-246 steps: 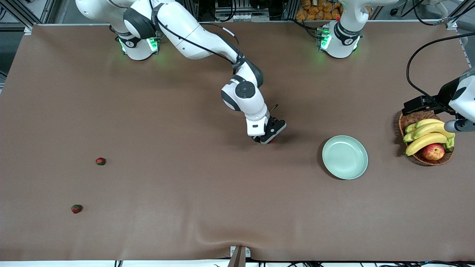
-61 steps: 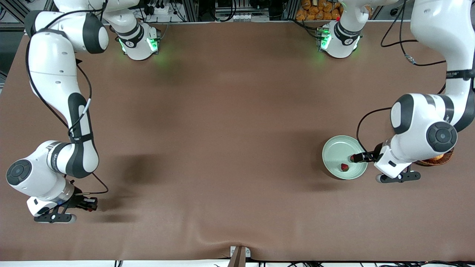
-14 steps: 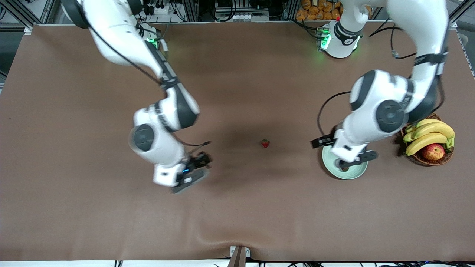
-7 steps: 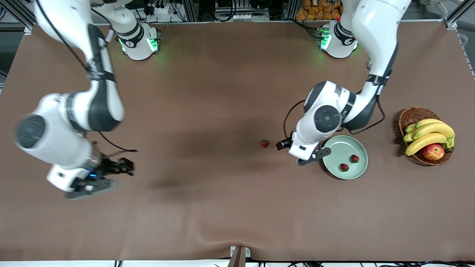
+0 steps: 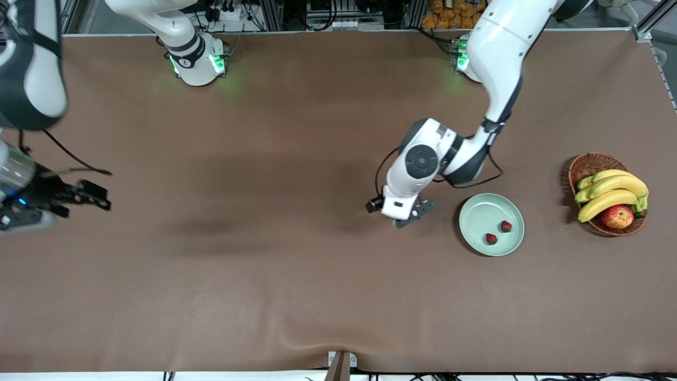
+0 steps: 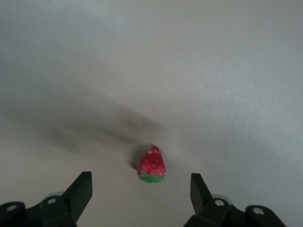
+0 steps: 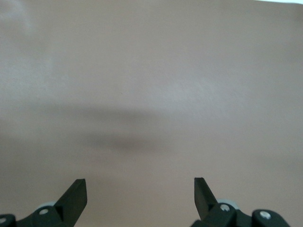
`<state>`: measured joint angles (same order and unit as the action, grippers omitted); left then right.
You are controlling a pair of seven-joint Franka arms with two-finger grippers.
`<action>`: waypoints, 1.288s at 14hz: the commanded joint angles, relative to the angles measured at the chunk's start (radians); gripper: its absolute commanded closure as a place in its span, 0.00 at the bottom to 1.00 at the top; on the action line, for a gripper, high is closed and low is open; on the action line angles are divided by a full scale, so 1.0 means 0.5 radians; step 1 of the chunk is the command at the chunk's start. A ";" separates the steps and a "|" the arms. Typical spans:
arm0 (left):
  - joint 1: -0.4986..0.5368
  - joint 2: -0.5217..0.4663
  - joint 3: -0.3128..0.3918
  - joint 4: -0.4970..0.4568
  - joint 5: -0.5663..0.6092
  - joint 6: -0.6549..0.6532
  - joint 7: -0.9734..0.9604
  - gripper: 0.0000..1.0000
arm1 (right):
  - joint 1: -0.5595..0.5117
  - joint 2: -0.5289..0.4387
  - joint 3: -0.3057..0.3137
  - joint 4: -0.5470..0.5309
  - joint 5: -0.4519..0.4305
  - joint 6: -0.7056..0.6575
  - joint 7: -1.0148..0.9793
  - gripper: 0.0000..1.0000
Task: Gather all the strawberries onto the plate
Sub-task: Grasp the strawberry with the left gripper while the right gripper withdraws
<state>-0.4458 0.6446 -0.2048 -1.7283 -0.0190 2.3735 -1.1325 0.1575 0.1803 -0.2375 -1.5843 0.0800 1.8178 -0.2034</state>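
Left end effector: wide, just over 1 strawberry on the desk.
Right end effector: wide, holds nothing, over bare desk.
Plate: beside left end effector, 2 strawberries inside.

A robotics laboratory, staged for manipulation trials

Two white robot arms were mounted on bases with green indicator lights along one edge of a large table, which was covered by a single brown sheet. Aluminium framing was fixed at the table's corners, and bundles of cables and power strips were crowded along the edge where the bases stood. Cameras were carried on the arms' wrists. Only props were laid out: a pale green plate, some strawberries and a wicker basket of bananas and an apple, as is arranged for a test rather than for a meal.
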 commanded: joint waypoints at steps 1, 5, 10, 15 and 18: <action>-0.035 0.057 0.020 0.030 0.035 0.076 -0.067 0.16 | -0.176 -0.185 0.265 -0.099 -0.208 -0.110 0.301 0.00; -0.056 0.100 0.026 0.030 0.041 0.076 -0.082 0.31 | -0.340 -0.311 0.389 -0.096 -0.261 -0.267 0.395 0.00; -0.044 0.128 0.032 0.057 0.038 0.076 -0.076 0.38 | -0.370 -0.437 0.404 -0.090 -0.231 -0.399 0.508 0.00; -0.041 0.171 0.032 0.140 0.041 0.067 -0.061 1.00 | -0.334 -0.477 0.404 -0.034 -0.157 -0.579 0.597 0.00; -0.026 0.156 0.032 0.189 0.041 0.027 -0.045 1.00 | -0.333 -0.514 0.404 -0.031 -0.117 -0.666 0.509 0.00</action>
<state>-0.4585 0.7169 -0.1925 -1.6700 -0.0183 2.4034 -1.1440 -0.0037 -0.0447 -0.0419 -1.5918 0.0025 1.5089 0.0754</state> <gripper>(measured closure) 0.727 0.000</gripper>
